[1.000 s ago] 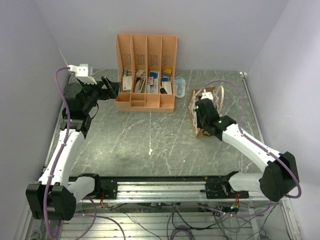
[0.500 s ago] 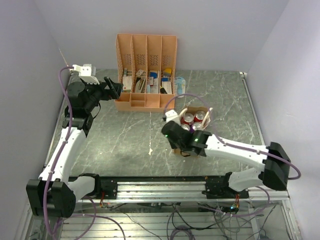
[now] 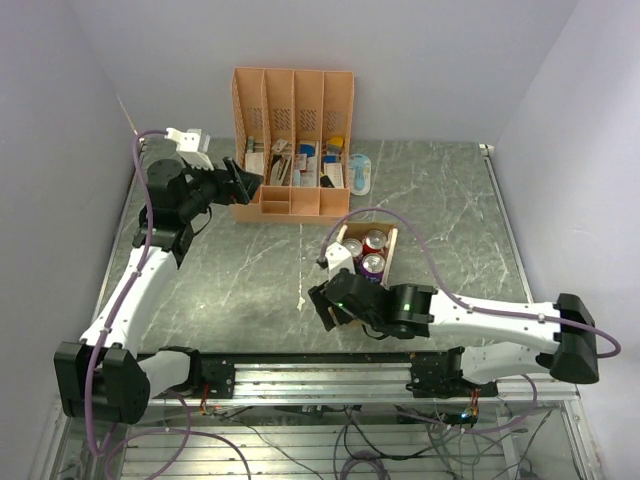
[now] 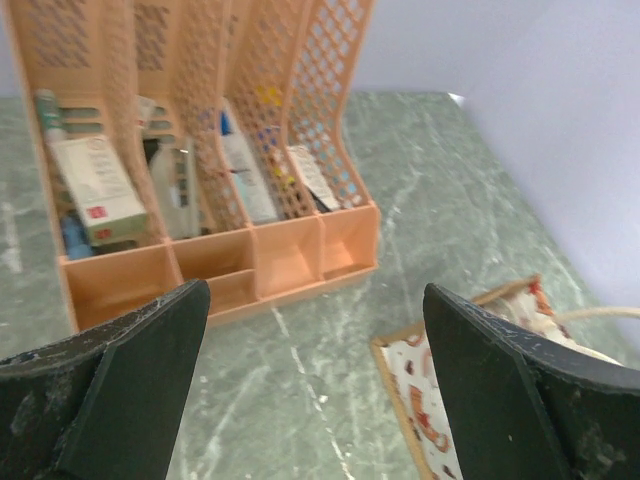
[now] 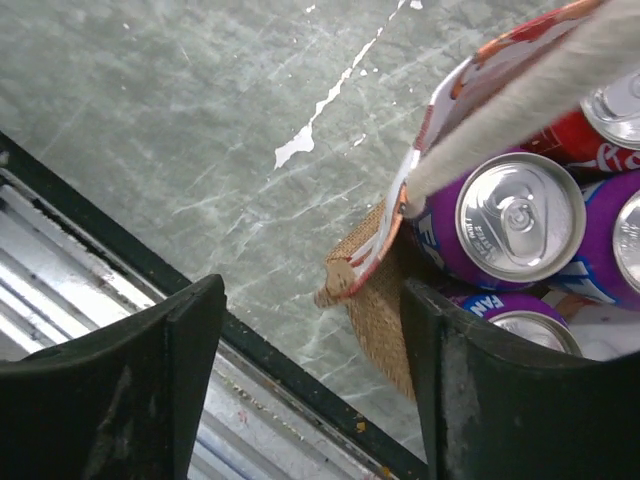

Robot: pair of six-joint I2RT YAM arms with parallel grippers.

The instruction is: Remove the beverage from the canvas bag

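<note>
The canvas bag (image 3: 392, 246) stands upright near the table's front middle, its mouth open and its whitish handle (image 5: 520, 110) slack. Inside stand purple cans (image 5: 520, 215) and a red can (image 5: 590, 140), the beverages. My right gripper (image 3: 328, 300) sits at the bag's near-left corner with its jaws open. In the right wrist view the bag's burlap corner (image 5: 380, 300) lies loose between the fingers of that gripper (image 5: 312, 290), touching neither. My left gripper (image 3: 245, 183) hovers open and empty by the organizer, far left of the bag (image 4: 470, 400).
A salmon-pink slotted organizer (image 3: 292, 140) full of small boxes stands at the back, close ahead of the left gripper (image 4: 315, 295). A blue-and-white packet (image 3: 360, 172) lies to its right. The metal rail (image 5: 100, 260) runs along the table's near edge, just on the near side of the right gripper.
The right arm dragged the bag from the right side toward the front middle, then opened its jaws and let go. The left arm shifted slightly right.
</note>
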